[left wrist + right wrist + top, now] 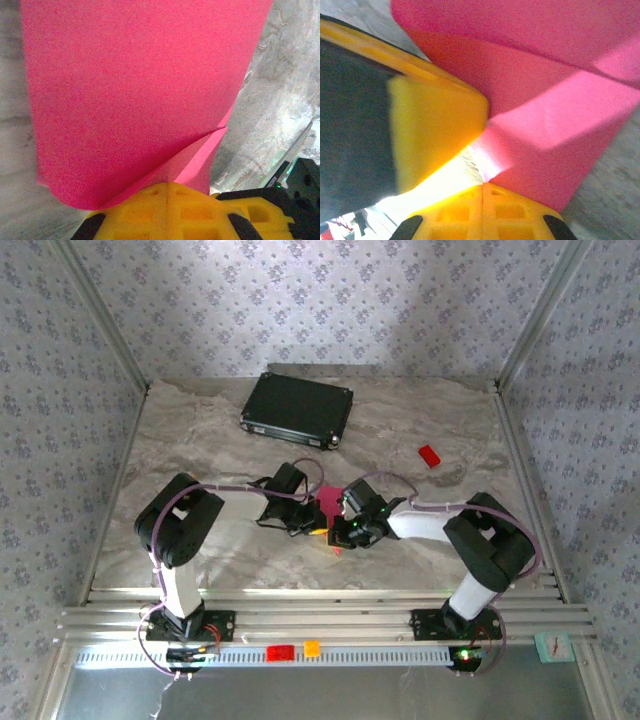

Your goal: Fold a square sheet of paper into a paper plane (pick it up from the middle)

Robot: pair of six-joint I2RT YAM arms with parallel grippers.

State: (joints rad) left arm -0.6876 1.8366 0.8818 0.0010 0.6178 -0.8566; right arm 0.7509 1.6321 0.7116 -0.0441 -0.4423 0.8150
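Pink paper (pixel 328 502) folded, prob. held upright mid-table.

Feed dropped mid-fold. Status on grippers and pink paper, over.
Left gripper shut on the square sheet of paper. Right gripper shut on it too. Black case, red block well clear.

matt magenta paper (pixel 125 100); yellow plastic right pincer (pixel 484 192); smooth marbled table (pixel 200 430).

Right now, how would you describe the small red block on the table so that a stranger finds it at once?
Start at the black case at the far edge of the table. Go right and a little nearer: the small red block lies alone on the bare surface. It is solid red and oblong, unlike the magenta-pink paper at the centre.
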